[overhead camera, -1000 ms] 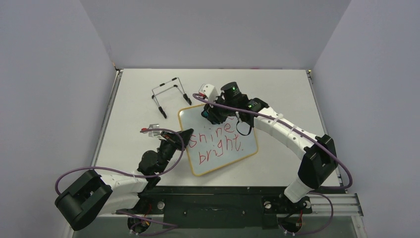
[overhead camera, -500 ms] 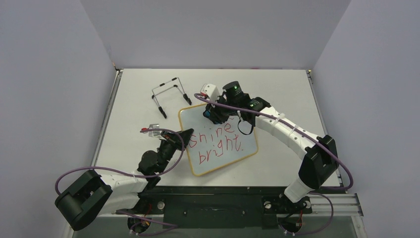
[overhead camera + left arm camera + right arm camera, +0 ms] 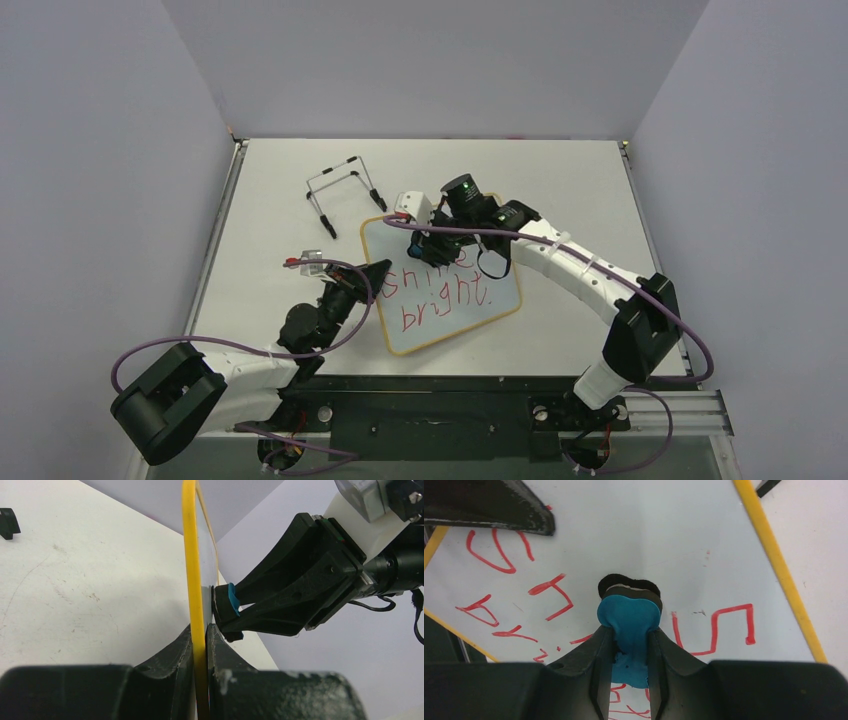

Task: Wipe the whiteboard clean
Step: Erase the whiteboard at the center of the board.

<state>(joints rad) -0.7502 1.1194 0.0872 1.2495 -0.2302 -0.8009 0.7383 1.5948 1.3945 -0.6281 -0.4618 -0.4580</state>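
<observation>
Left gripper clenches the yellow edge of the whiteboard. Right gripper grasps a blue eraser pressed onto the face amid red lettering; bare white lies ahead of it.

1. The top view looks down from high above the near edge, taking in the whole table.
2. The left wrist view looks edge-on along the whiteboard, very close.
3. The right wrist view faces its written side, close.
4. All three share the whiteboard.

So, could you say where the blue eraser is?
Top view: the eraser is clamped in the right end effector, pressed on the whiteboard's far half, near table centre.
</observation>
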